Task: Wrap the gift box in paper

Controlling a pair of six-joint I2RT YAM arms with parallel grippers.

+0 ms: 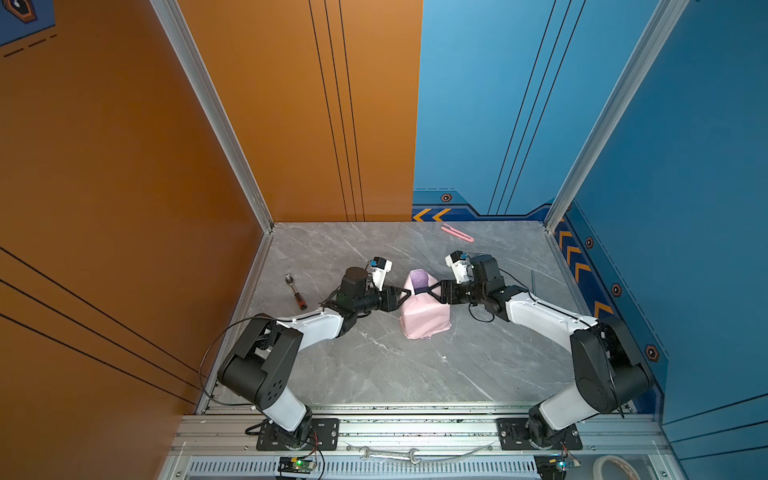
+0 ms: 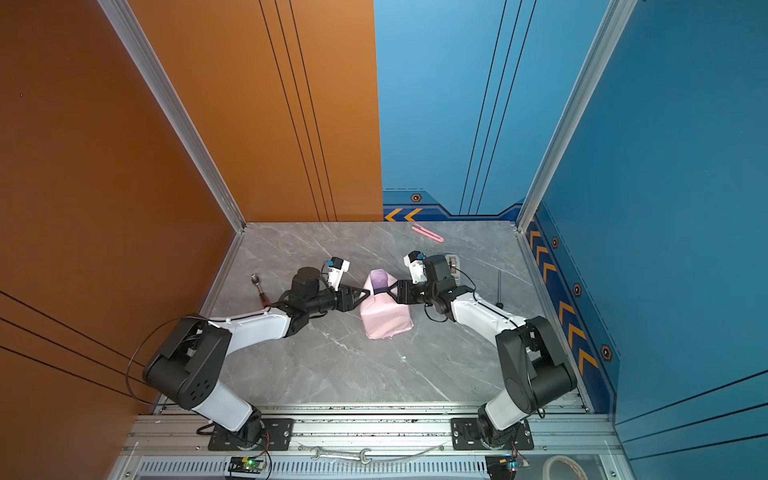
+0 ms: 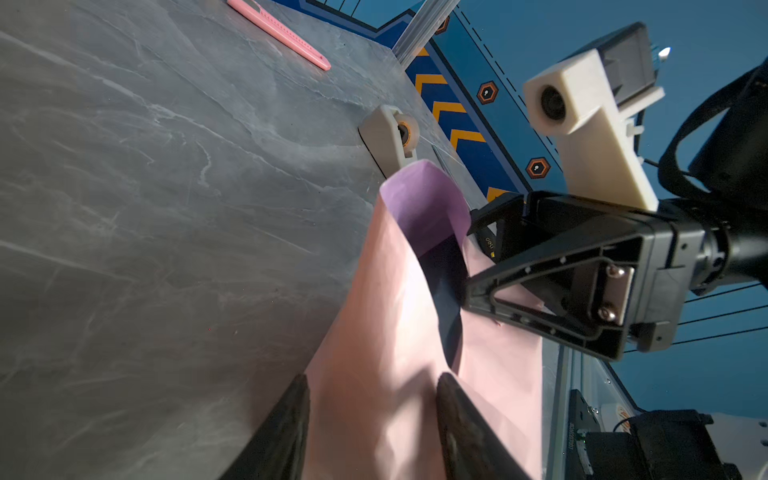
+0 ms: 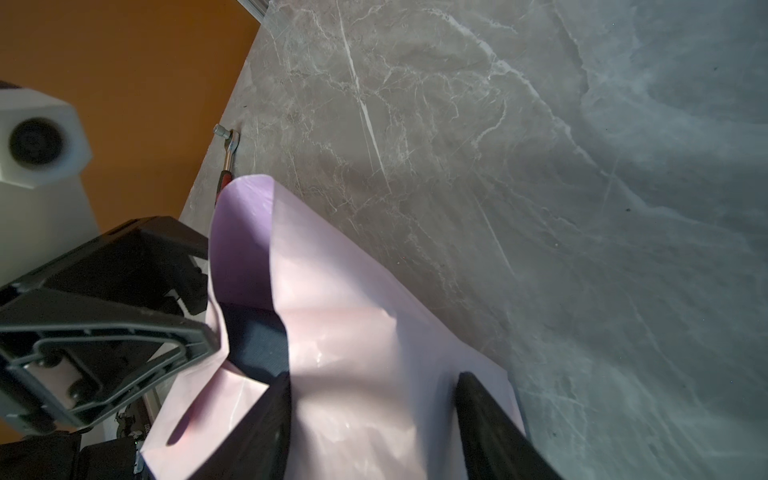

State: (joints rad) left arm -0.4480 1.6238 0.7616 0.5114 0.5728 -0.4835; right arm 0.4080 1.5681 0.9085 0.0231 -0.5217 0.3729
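The paper (image 1: 424, 319) lies bunched over the gift box (image 4: 257, 340) in the middle of the bench (image 1: 374, 370), pale pink side outward, with a lilac-lined flap standing up at its upper end. Only a dark strip of the box shows inside that opening. The left tool (image 1: 409, 293) meets the bundle's upper part from the left, the right tool (image 1: 429, 293) from the right. In each wrist view the fingers (image 3: 291, 415) stand spread with pink paper filling the gap; whether they clamp it I cannot tell. A pink cutter (image 1: 457, 232) lies at the bench's upper right, and a red-handled ratchet (image 1: 296, 291) at its left.
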